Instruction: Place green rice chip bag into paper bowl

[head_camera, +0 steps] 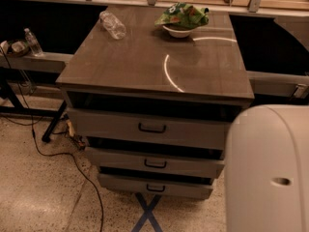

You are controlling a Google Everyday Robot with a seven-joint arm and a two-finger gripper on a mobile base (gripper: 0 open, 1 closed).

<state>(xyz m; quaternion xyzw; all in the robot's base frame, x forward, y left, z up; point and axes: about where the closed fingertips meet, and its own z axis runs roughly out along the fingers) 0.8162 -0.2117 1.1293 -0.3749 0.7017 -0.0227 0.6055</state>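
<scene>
The green rice chip bag (182, 15) lies crumpled across the top of the paper bowl (177, 32), wider than the bowl and overhanging its rim. Both sit at the far middle of the grey-brown cabinet top (145, 62). The gripper is out of view; only a white part of the robot's arm (268, 168) shows at the bottom right, well away from the bowl.
A clear plastic bottle (112, 24) lies on its side at the far left of the cabinet top. The cabinet has three drawers (152, 128) with dark handles. Another bottle (33, 42) stands on a low shelf at the left. Cables (63, 153) run across the speckled floor.
</scene>
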